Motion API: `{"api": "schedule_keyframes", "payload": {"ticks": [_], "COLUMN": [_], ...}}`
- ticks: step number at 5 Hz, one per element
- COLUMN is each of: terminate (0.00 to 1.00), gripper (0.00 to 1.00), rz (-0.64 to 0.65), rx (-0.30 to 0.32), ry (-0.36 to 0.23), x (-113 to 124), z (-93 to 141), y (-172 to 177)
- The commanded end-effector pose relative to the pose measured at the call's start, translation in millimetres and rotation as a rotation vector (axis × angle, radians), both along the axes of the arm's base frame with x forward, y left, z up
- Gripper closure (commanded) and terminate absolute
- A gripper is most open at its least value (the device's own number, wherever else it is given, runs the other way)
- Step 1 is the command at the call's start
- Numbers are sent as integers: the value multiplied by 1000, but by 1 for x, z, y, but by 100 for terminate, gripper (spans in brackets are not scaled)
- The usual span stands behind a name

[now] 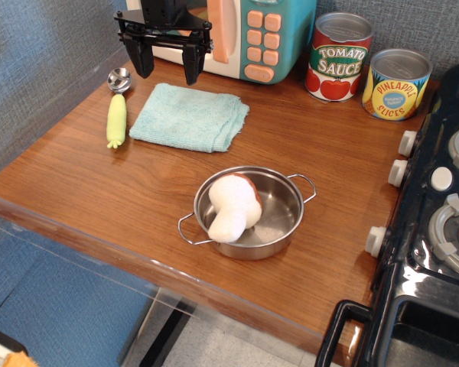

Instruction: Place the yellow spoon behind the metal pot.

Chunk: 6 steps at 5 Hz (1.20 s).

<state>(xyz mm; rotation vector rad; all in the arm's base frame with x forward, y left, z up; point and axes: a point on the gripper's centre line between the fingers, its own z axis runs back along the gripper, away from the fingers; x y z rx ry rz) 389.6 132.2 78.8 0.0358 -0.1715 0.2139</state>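
Observation:
The yellow spoon [117,112] lies flat on the wooden counter at the far left, its round metal bowl pointing to the back and its pale yellow-green ridged handle toward the front. The metal pot [249,212] stands near the counter's front middle, with two wire loop handles and a white plush mushroom [232,206] inside. My gripper [168,67] hangs open and empty at the back, above the counter, just right of the spoon's bowl and over the back edge of a folded cloth. Its two black fingers [144,60] point down.
A folded light-blue cloth [189,116] lies between spoon and pot. A toy microwave [241,34] stands at the back. A tomato sauce can [336,57] and a pineapple slices can [396,84] stand at the back right. A black toy stove [436,229] borders the right.

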Motion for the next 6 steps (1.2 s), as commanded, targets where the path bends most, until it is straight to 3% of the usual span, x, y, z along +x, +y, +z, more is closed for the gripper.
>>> {"api": "schedule_keyframes", "payload": {"ticks": [1, 2, 4, 6], "terminate": [0, 0, 0, 0], "gripper": [0, 0, 0, 0], "rz": [0, 37, 199, 314], "rx": [0, 3, 66, 80], "ry": [0, -2, 19, 67], "x": [0, -3, -23, -26], "z": [0, 0, -6, -30], "y": [0, 14, 64, 88]}}
